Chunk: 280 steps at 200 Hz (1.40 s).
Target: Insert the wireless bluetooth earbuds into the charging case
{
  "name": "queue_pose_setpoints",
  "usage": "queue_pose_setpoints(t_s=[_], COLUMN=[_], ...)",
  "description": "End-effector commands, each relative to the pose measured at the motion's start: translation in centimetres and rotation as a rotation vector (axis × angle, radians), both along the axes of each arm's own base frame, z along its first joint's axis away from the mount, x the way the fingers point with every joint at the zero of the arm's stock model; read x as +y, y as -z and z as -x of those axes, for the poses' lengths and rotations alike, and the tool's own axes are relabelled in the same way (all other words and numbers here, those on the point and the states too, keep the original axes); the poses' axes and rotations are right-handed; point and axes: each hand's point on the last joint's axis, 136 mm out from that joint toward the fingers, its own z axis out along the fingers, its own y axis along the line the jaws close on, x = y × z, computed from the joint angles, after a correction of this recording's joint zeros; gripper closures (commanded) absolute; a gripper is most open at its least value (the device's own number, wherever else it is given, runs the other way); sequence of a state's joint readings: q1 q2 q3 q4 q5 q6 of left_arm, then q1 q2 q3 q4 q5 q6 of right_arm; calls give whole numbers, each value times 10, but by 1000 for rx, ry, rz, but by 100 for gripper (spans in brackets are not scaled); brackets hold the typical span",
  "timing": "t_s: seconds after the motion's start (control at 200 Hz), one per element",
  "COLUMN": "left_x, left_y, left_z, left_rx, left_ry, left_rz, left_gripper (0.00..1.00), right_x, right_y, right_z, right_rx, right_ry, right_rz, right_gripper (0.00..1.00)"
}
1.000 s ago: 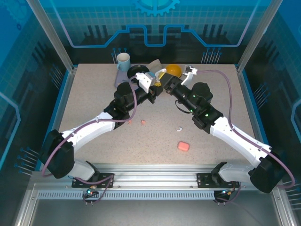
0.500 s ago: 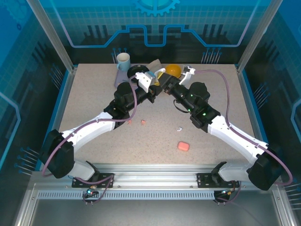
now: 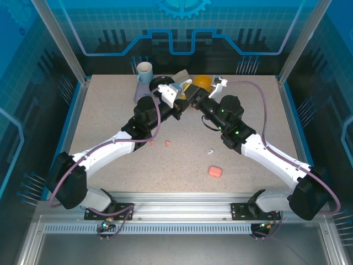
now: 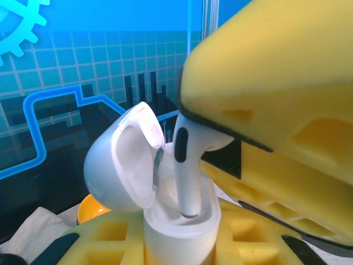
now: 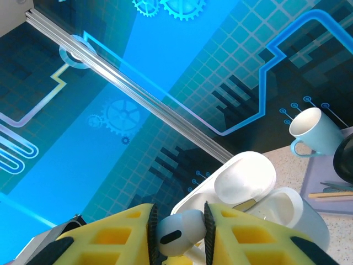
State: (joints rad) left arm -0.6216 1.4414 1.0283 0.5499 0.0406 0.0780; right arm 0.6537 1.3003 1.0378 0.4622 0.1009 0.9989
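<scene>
My left gripper [image 4: 179, 245] is shut on the base of an open white charging case [image 4: 182, 226], whose lid [image 4: 124, 160] is tipped back to the left. My right gripper [image 5: 179, 234] is shut on a white earbud [image 5: 179, 232]. The earbud [image 4: 187, 165] hangs stem-down, with its tip just over the case's right socket. Both grippers meet at the table's far middle: left gripper [image 3: 177, 95], right gripper [image 3: 193, 95]. Two salmon-pink earbuds [image 3: 151, 142] [image 3: 168, 143] and another white earbud [image 3: 210, 150] lie loose on the table. The case [image 5: 242, 187] sits just behind the right fingers.
A salmon-pink case [image 3: 215, 171] lies closed near the front middle. A light blue mug [image 3: 144, 70] stands on a purple tray [image 3: 142, 91] at the back left. A yellow-orange round object [image 3: 203, 81] and a crumpled cloth [image 3: 181, 74] sit behind the grippers.
The right arm has crept left and forward toward the left gripper, bringing the white earbud closer over the case. The left arm has stayed put.
</scene>
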Motion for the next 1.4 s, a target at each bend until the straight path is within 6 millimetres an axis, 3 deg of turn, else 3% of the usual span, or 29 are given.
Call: queue_pose_setpoints(t_s=[0.0,0.28,0.55,0.945,1.396], left_x=[-11,-13,-12,-6,-3], left_y=[-41,-43,-49,-54,-54], left_z=[16,18,19,15,14], left_rx=[-99,-103,-112,-124,-121], left_ry=[78,86,85,40,21], left_rz=[64,70,76,78,88], left_gripper=[100,100,100,100,100], right_x=[0,2,13,11,8], right_y=[-8,7,22,50,44], right_z=[-1,-6,3,10,18], right_rx=[-8,32,-6,19,20], right_ry=[2,19,40,45,38], right_rz=[-36,-23,126,196,229], right_gripper=[71,73,74,75,74])
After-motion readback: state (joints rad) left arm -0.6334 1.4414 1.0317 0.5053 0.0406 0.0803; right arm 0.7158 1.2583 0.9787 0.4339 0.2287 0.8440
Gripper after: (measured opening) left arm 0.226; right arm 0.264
